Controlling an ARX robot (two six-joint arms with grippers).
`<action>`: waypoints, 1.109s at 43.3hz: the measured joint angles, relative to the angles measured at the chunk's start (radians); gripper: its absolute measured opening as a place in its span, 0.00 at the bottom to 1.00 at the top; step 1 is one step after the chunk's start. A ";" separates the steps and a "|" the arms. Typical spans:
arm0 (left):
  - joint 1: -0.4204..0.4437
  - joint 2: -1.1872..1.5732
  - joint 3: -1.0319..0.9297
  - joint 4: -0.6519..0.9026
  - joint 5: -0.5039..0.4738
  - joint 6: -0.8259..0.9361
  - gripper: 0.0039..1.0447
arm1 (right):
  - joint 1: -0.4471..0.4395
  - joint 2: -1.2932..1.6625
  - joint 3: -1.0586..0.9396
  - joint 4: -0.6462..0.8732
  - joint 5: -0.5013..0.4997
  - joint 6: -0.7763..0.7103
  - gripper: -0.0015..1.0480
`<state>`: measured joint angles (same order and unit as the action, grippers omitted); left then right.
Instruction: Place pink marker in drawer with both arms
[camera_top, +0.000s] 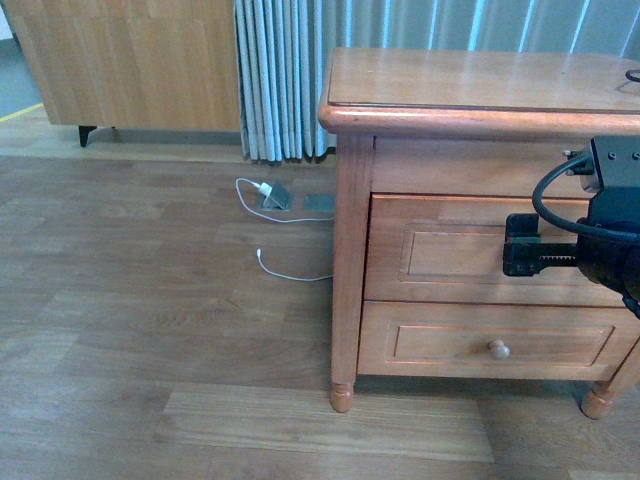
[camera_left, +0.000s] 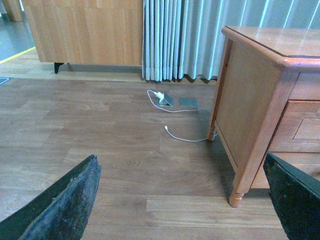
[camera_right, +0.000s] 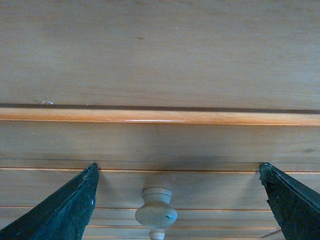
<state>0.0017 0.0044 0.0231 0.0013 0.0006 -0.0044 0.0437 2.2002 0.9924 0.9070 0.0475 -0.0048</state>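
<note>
Two spread fingers of right tool (camera_right: 180, 200), drawer (camera_right: 160, 145) knob (camera_right: 156, 214) between

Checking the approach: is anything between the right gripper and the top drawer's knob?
Nothing visible. In the right wrist view the knob sits in the open gap between the right gripper fingers, with only the drawer front behind it.

No readable text, labels, brands, numbers or signs in any view.
</note>
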 joint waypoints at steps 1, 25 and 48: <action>0.000 0.000 0.000 0.000 0.000 0.000 0.94 | 0.000 0.000 0.000 -0.003 -0.001 0.000 0.92; 0.000 0.000 0.000 0.000 0.000 0.000 0.94 | -0.017 -0.287 -0.262 -0.056 -0.122 0.029 0.92; 0.000 0.000 0.000 0.000 0.000 0.000 0.94 | -0.229 -1.263 -0.742 -0.515 -0.410 0.113 0.92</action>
<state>0.0017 0.0044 0.0231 0.0013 0.0006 -0.0044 -0.1856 0.9367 0.2508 0.3920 -0.3626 0.1081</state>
